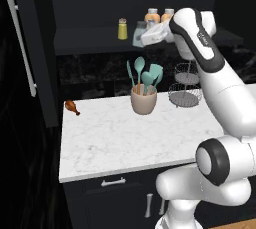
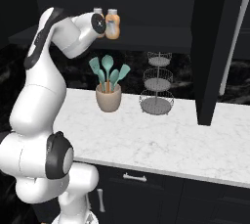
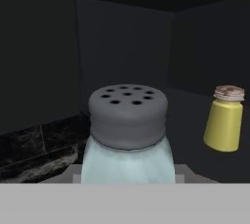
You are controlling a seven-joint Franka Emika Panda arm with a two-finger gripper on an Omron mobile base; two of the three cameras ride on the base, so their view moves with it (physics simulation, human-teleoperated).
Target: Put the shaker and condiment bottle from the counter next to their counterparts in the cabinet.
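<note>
The fingers (image 1: 141, 37) grasp the shaker (image 3: 128, 135), holding it up at shelf height inside the open cabinet (image 1: 30, 48); in the hand view its dark cap fills the foreground, and whether its base touches the shelf (image 1: 90, 40) cannot be told. The step in hand looks like setting it down by the yellow shaker (image 1: 122, 29), which stands near, off to one side with clear shelf between. Done well, that means keeping the shaker upright, easing it sideways toward its counterpart without knocking it, lowering until the base rests flat, then letting go and backing straight out. Two orange bottles (image 1: 160, 16) stand just behind the hand, so the withdrawal must not sweep them. The surface (image 1: 125, 138) below holds a utensil pot (image 1: 144, 100).
</note>
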